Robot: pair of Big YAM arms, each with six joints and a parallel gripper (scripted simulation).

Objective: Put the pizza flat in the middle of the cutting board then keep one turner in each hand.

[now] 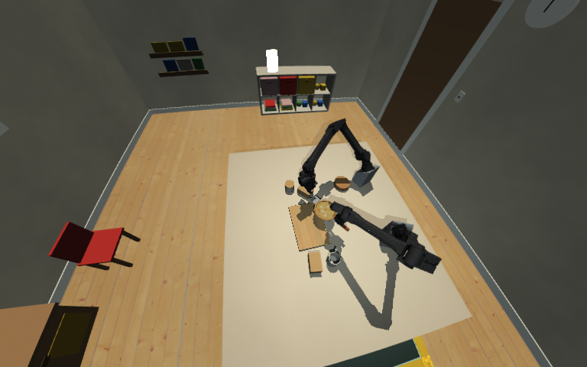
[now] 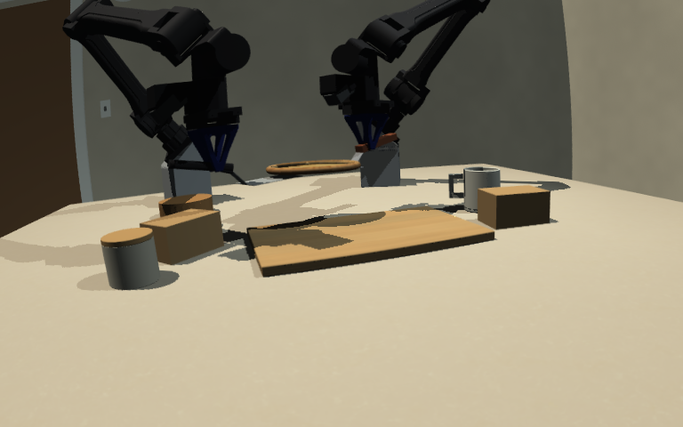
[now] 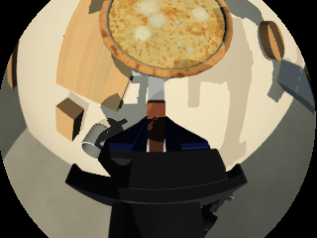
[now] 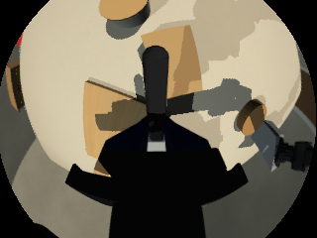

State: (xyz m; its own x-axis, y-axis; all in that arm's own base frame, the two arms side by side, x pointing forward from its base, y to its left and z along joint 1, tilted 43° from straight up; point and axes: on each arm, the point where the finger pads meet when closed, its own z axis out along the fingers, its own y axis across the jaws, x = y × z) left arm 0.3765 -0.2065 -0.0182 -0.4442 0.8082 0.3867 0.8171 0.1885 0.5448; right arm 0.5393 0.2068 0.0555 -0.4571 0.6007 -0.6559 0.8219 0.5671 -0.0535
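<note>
The pizza (image 2: 312, 165) rides flat on the blade of a brown-handled turner (image 2: 377, 142), held above the table just behind the cutting board (image 2: 367, 238). My left gripper (image 2: 374, 140) is shut on that turner's handle. In the left wrist view the pizza (image 3: 165, 20) fills the top and the board (image 3: 82, 47) lies to its left. In the top view the pizza (image 1: 324, 210) hangs over the board's (image 1: 308, 227) far corner. My right gripper (image 2: 216, 158) is shut on a black turner (image 4: 157, 79), its blade under the pizza's edge.
A lidded grey canister (image 2: 130, 256) and a wooden box (image 2: 183, 234) stand beside one end of the board, and a round wooden block near my right arm's base. A grey mug (image 2: 478, 189) and a second wooden box (image 2: 513, 205) stand at the other end. The arm bases (image 2: 380, 168) stand behind.
</note>
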